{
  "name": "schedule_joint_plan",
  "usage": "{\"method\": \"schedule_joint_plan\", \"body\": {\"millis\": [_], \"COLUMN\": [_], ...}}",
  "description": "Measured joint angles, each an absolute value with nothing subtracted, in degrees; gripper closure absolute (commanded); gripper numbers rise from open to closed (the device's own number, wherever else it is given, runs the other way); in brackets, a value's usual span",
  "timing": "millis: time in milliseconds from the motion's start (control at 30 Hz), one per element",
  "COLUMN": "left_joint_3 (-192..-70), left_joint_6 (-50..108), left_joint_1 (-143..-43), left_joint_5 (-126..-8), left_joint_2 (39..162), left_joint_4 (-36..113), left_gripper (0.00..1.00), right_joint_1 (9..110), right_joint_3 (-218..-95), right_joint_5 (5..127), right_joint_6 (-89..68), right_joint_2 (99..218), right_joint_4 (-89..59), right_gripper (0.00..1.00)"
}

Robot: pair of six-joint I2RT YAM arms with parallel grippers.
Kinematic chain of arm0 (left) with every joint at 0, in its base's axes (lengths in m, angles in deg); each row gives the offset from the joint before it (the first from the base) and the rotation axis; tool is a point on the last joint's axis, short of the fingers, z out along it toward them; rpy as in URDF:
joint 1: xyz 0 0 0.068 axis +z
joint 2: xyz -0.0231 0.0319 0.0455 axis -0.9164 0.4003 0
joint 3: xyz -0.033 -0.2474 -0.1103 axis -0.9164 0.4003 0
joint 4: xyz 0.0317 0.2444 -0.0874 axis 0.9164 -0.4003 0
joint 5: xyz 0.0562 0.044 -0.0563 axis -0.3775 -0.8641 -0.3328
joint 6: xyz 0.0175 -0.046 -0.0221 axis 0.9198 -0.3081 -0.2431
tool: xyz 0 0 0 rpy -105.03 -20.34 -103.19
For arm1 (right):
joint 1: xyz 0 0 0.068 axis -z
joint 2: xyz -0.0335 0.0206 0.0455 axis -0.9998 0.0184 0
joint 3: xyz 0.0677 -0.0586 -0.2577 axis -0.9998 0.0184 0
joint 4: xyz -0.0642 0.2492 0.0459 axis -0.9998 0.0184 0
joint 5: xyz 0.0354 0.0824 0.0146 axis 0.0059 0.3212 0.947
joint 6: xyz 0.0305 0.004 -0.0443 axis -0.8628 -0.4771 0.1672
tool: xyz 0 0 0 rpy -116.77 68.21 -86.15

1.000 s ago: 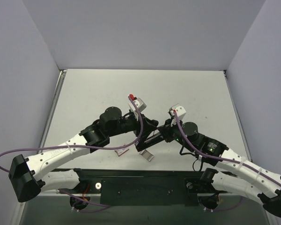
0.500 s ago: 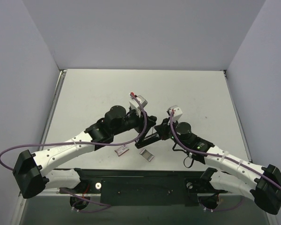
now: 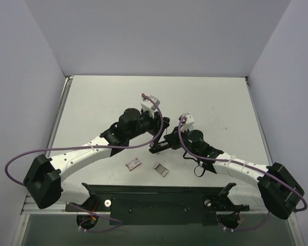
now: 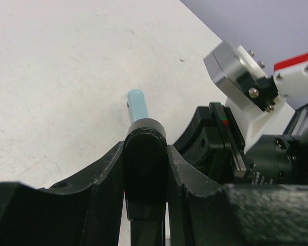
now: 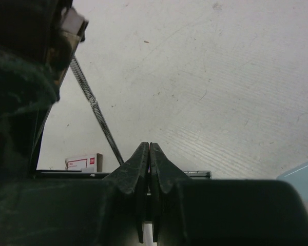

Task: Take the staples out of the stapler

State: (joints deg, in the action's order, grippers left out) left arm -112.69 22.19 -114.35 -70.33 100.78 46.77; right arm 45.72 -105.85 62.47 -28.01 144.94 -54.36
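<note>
The black stapler (image 3: 158,147) hangs open between my two grippers above the table. My left gripper (image 3: 161,131) is shut on its black upper arm (image 4: 144,154), and a pale blue thing lies on the table past the fingers. My right gripper (image 5: 150,147) is pinched shut at the stapler's lower part. The silver rail (image 5: 197,174) lies just behind the fingertips. The stapler's thin spring (image 5: 95,110) stretches up and to the left from them. No strip of staples shows in any view.
A small reddish-brown box (image 3: 133,164) and a grey rectangular tray (image 3: 160,169) lie on the table near the front edge, below the grippers. The box also shows in the right wrist view (image 5: 83,162). The right arm's wrist camera (image 4: 249,84) is close beside my left gripper.
Both grippers have moved away from the front edge and down with the stapler between them. The box and tray have not moved.
</note>
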Motion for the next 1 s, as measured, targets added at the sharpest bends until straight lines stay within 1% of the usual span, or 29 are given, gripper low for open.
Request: {"method": "schedule_joint_plan", "body": {"millis": [367,667,1000], "left_joint_3": [-115.9,-121.3,-125.1], "left_joint_6": [20.4,20.2,19.7], "left_joint_1": [-109.1,-107.0,-105.9], "left_joint_5": [-68.6,-68.3,-67.0], "left_joint_2": [107.3,111.9,117.0], "left_joint_4": [51.0,58.0,61.0], "left_gripper": [1.0,1.0,1.0], "right_joint_1": [48.4,48.8,48.8], "right_joint_3": [-105.9,-105.9,-109.5], "right_joint_5": [64.6,68.4,70.3], "right_joint_6": [-30.7,-33.8,-35.0], "right_joint_2": [153.0,160.7,163.7], "right_joint_4": [-62.4,-65.0,-65.9], "right_gripper": [1.0,1.0,1.0]}}
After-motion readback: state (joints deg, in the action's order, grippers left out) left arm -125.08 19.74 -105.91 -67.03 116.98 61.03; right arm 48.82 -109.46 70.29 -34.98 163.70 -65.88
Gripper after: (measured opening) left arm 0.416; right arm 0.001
